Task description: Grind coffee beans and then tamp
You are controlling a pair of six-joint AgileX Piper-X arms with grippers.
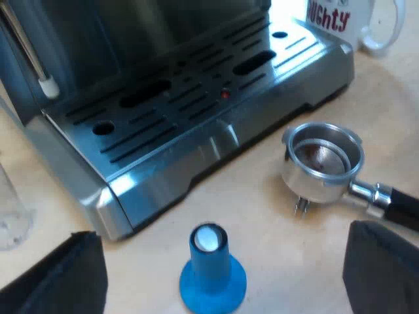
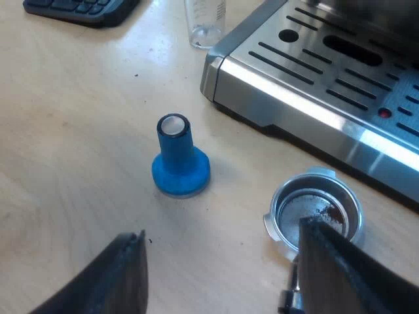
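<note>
Left wrist view: the left gripper (image 1: pixel 226 232) is spread wide and empty over the blue tamper (image 1: pixel 211 268), which stands upright on the counter (image 1: pixel 262 216). The metal holder (image 1: pixel 322 160) lies loose near the espresso machine (image 1: pixel 196 111) tray's front edge, its basket showing only brown residue.

Right wrist view: the right gripper (image 2: pixel 224 232) is spread and empty, one finger near the holder's rim.

Assessment: grinding and tamping both remain.

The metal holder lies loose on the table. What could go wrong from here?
The open right hand has one finger right by the rim of the holder; it may push the holder away instead of grasping it. The blue tamper stands upright nearby; a sweeping arm could tip it.
</note>
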